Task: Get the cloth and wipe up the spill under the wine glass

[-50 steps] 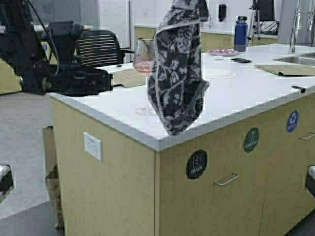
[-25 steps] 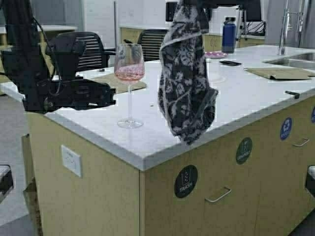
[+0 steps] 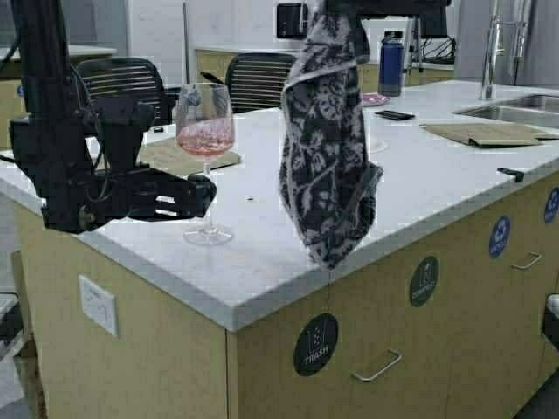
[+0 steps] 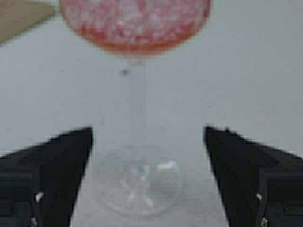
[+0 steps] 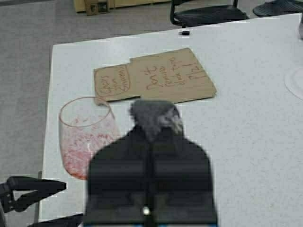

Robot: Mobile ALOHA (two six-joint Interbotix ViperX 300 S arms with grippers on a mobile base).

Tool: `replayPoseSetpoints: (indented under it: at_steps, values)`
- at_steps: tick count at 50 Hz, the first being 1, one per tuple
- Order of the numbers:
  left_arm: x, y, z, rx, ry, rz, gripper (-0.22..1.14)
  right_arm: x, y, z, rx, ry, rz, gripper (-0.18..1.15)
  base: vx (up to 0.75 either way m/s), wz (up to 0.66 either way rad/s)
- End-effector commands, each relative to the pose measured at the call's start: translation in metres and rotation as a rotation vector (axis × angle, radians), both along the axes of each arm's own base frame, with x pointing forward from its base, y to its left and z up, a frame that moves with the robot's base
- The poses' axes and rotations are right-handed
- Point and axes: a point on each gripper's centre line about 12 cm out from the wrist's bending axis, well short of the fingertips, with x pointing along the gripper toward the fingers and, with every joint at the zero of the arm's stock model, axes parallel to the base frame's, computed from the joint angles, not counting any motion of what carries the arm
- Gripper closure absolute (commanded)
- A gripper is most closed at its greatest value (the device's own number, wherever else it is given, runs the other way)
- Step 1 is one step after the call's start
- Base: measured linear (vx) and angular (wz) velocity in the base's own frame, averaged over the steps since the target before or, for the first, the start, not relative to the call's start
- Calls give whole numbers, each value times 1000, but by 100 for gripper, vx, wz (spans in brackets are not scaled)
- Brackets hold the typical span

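Note:
The wine glass (image 3: 204,131) stands upright on the white counter (image 3: 419,183) near its left corner, its bowl speckled pinkish-red. My left gripper (image 3: 203,195) is level with the stem, just left of it, and open; in the left wrist view the stem (image 4: 136,104) and round foot (image 4: 138,182) lie between the two fingers (image 4: 57,165), untouched. My right gripper (image 3: 342,10) is high above the counter, shut on the top of the dark floral cloth (image 3: 327,148), which hangs limp to the right of the glass. The right wrist view shows the bunched cloth (image 5: 154,117) at the fingertips and the glass (image 5: 87,137) below.
A brown cardboard sheet (image 3: 179,155) lies behind the glass, another (image 3: 485,133) near the sink (image 3: 515,109). A blue bottle (image 3: 390,63), a plate (image 3: 377,99) and a phone (image 3: 395,114) sit farther back. Office chairs (image 3: 258,80) stand beyond the counter. Cabinet fronts carry round labels (image 3: 315,345).
The robot has driven forward and to the right, so the counter and glass shift left in view. The left gripper is now close beside the glass stem. The cloth still hangs from the right gripper.

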Motion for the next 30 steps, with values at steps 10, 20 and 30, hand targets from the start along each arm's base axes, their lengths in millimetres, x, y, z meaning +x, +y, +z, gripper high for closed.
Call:
replayPoseSetpoints:
  at_steps: [10, 20, 30]
  values:
    - [36, -12, -13, -31, -70, 3, -8, 4, 3, 4, 13, -16, 0, 91, 6, -2]
    - [62, -21, -13, -50, -137, 1, -8, 7, 5, -2, 4, -1, 0, 91, 3, -1]
    - [72, -24, -14, -62, -158, 5, -6, 8, 5, -4, 0, 2, 2, 91, 1, 0]
